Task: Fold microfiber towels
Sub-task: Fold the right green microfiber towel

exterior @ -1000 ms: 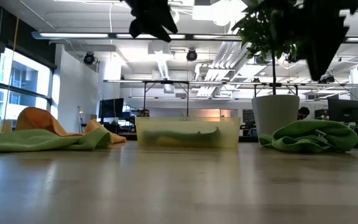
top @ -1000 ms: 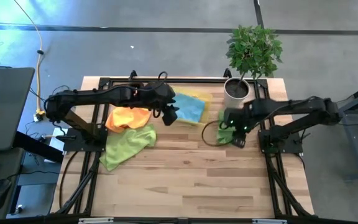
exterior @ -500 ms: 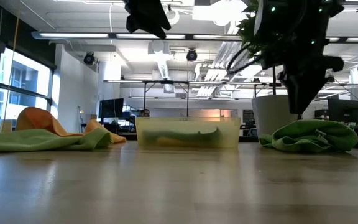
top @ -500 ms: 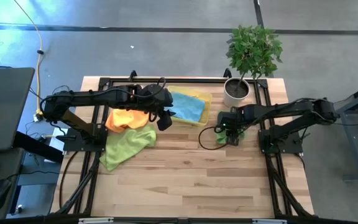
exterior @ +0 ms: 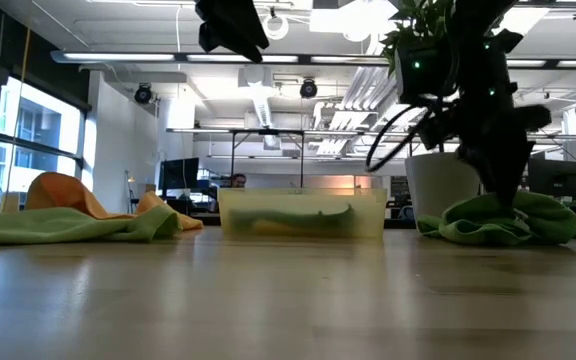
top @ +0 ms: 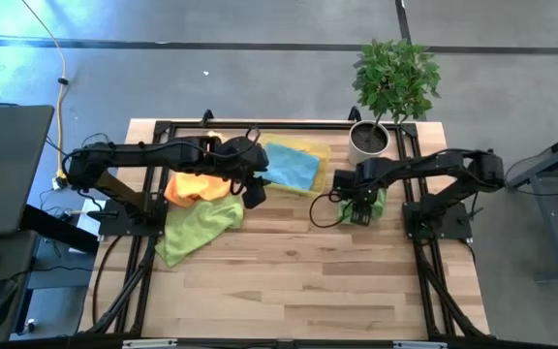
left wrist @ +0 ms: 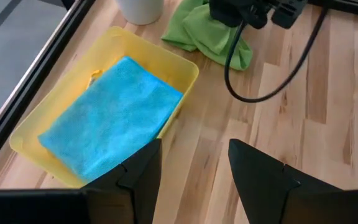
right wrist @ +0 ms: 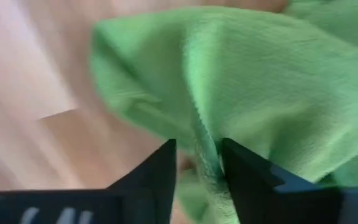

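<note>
A crumpled light green towel (top: 376, 202) lies at the table's right, beside the plant pot. My right gripper (right wrist: 197, 158) points down onto it, its jaws apart around a raised fold. My left gripper (left wrist: 194, 162) hovers open and empty above the table, just near of the yellow tray (top: 315, 155). A teal blue towel (top: 291, 167) lies flat in that tray. An orange towel (top: 200, 184) and a second light green towel (top: 197, 225) lie bunched at the table's left. My right gripper comes at the crumpled towel from above, pointing down. Its fingertips (right wrist: 163, 165) are down in the cloth, one on each side of a raised fold (right wrist: 202, 140) at the towel's left part. The towel lies slack on the table (exterior: 508, 225).
A white pot (top: 368, 141) with a leafy plant stands at the far right corner, right behind the crumpled towel. A black cable (top: 320, 208) loops over the table to the left of my right gripper. Bare wood (top: 298, 281) fills the near half.
My right gripper has come down from high above the table onto the crumpled light green towel, shifting a little toward the table's left. My left gripper has drifted slightly toward the left and stayed open. The towels have kept their places.
</note>
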Motion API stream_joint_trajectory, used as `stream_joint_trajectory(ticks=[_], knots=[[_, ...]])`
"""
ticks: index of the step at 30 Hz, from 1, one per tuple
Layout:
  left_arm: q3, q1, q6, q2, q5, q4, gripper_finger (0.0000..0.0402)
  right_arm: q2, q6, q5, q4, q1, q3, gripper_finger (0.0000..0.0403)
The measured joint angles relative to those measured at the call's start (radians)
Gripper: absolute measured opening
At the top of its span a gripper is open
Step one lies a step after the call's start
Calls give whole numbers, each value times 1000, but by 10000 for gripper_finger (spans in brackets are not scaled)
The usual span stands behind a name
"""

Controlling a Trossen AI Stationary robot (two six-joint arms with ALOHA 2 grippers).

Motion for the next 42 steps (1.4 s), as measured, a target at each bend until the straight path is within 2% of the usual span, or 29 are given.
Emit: stream_joint_trajectory(ticks=[6, 8, 13, 20, 25, 29, 33, 37, 42], knots=[[0, -23, 1, 0, 0, -24, 174, -27, 63, -41, -74, 11, 37, 21], [0, -28, 1, 0, 0, -26, 174, -27, 111, -41, -106, 11, 57, 6], [0, -34, 37, 1, -2, -28, 174, -27, 238, -29, -183, 11, 143, 6], [-20, -34, 52, 1, -2, -23, 174, -28, 338, -28, -250, 11, 328, 2], [-69, -42, -26, 5, -2, 54, 174, -28, 386, -21, -260, 11, 436, 1], [-105, -66, -70, 14, -2, 158, 174, -28, 425, 54, -260, 11, 527, 1], [-149, -91, -93, 14, -13, 339, 174, -28, 485, 127, -256, 11, 612, 0], [-188, -112, -128, 14, -101, 532, 174, -28, 570, 174, -252, 11, 663, 0], [-203, -118, -94, 34, -213, 667, 174, -28, 671, 179, -209, 25, 681, 0]])
